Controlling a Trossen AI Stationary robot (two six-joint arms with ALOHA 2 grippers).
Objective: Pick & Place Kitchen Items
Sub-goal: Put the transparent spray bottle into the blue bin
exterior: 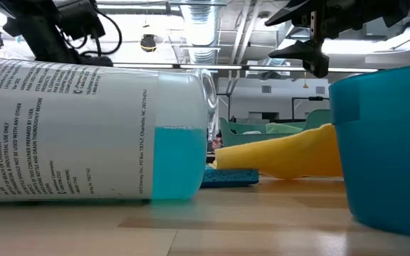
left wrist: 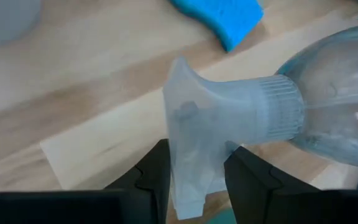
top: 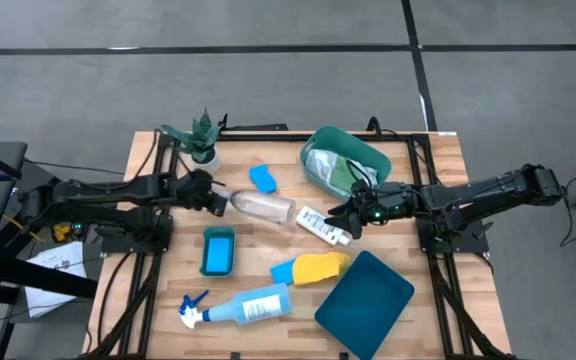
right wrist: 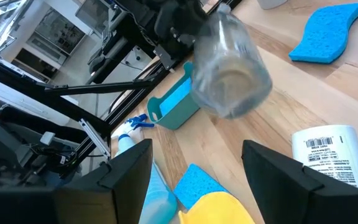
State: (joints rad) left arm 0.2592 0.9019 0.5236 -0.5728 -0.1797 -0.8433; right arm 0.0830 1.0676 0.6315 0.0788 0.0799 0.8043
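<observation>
A clear spray bottle [top: 263, 207] lies near the table's middle, its base toward the right, with my left gripper [top: 211, 198] shut on its head end. My right gripper [top: 348, 215] stands open above the table beside a small white bottle [top: 323, 224], touching nothing. In the right wrist view the clear bottle [right wrist: 232, 68] shows base-on, with the white bottle [right wrist: 328, 152] lying on its side. A blue sponge [top: 262, 178] lies on the table behind the clear bottle. A pale-blue spray bottle [top: 248, 305] lies on its side near the front edge. My left gripper pinches the clear bottle's translucent spray head [left wrist: 194, 155] between its two fingers [left wrist: 157, 177], coming from the table's left and slanting down. The head is raised off the wood. The body runs on toward the right; whether its base rests on the table, I cannot tell.
A teal tub [top: 343, 160] holding cloths stands at the back right, and a potted plant [top: 200, 135] at the back left. A small teal tray [top: 218, 250], a yellow cloth [top: 320, 267] on a blue sponge [top: 283, 271], and a dark teal bin [top: 364, 303] lie nearer the front.
</observation>
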